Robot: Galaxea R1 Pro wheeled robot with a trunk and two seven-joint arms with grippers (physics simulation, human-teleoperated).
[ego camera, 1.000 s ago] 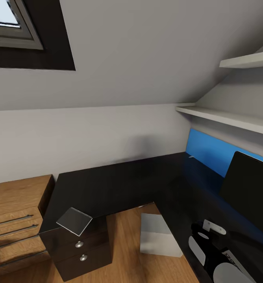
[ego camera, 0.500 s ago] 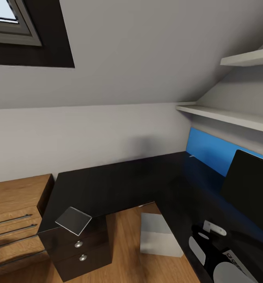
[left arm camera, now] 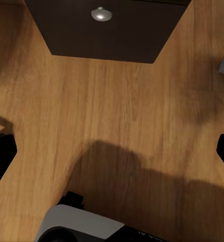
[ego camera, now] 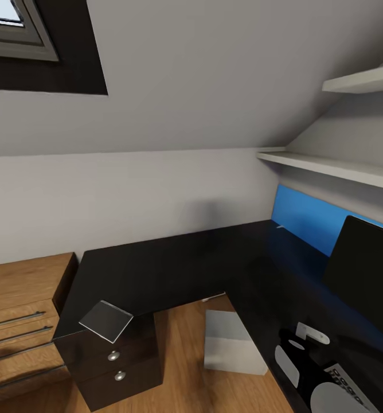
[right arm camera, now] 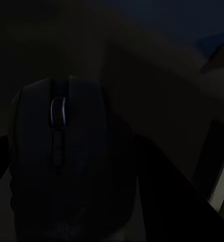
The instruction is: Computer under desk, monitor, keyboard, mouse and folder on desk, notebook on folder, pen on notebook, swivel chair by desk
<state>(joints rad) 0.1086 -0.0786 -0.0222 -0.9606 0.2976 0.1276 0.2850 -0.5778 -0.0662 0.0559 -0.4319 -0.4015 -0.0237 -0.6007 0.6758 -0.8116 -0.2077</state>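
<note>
The black L-shaped desk (ego camera: 174,269) runs along the wall and down the right side. On its right wing stands the dark monitor (ego camera: 366,269). The grey computer box (ego camera: 229,341) sits on the floor in the desk's inner corner. My right arm (ego camera: 309,370) reaches over the desk at the lower right. In the right wrist view the dark mouse (right arm camera: 56,151) with its scroll wheel sits close between the fingers of my right gripper (right arm camera: 76,166), which looks shut on it. My left gripper (left arm camera: 112,151) hangs open over the wooden floor.
A flat grey square thing (ego camera: 106,319) lies tilted on the desk's near left corner, above a black drawer unit (ego camera: 117,367). A wooden dresser (ego camera: 19,321) stands at the left. White shelves (ego camera: 329,166) and a blue panel (ego camera: 306,221) line the right wall.
The whole head view has drifted slightly, so the camera moved a little. The mouse stays in my right gripper and nothing on the desk has shifted.
</note>
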